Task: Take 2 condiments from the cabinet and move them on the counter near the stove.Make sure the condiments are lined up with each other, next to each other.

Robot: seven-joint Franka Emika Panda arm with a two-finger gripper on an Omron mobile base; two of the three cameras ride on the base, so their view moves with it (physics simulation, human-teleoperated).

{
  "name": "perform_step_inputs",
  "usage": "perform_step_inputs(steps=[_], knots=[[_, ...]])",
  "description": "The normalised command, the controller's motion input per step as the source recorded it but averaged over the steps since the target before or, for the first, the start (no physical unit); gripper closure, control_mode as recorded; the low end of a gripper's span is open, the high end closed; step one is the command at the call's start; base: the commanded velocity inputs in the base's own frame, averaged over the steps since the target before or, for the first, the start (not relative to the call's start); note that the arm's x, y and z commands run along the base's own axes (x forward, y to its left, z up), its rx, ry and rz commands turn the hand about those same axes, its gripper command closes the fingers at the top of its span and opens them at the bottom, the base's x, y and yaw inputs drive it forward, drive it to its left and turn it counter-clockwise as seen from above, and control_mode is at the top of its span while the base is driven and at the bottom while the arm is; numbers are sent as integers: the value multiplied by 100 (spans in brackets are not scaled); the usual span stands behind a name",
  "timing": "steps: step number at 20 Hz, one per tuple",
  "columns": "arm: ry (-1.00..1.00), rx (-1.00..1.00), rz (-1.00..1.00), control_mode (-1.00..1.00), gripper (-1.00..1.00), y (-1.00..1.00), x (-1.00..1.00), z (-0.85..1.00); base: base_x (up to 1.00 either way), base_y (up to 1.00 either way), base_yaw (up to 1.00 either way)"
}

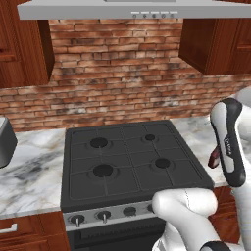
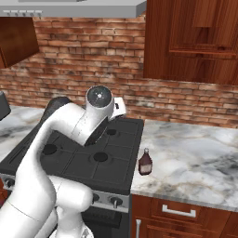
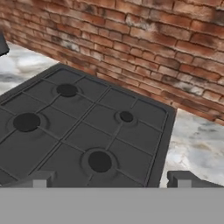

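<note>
Fingers (image 3: 112, 180) spread above stove (image 3: 83, 135)

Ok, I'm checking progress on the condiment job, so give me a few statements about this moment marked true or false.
1. A maroon bottle stands upright on the counter just right of the stove. True.
2. The end effector grips a red bottle. False: its jaws are wide apart and empty.
3. A pan sits on a burner. False: the burners are bare.
4. The end effector hangs above the stove. True.
5. Two bottles stand side by side on the counter. False: one bottle is seen there.
</note>
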Motion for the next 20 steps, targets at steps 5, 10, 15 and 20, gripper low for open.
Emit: perform_step_inputs(steps=[5, 10, 15, 20], knots=[[0, -12, -7, -100, -100, 100, -45, 18, 0, 0, 0], [-1, -1, -5, -100, -100, 83, -27, 5, 0, 0, 0], [0, 1, 0, -100, -100, 35, -7, 1, 0, 0, 0], [-1, 5, 0, -100, -100, 3, 0, 0, 0, 0, 0]])
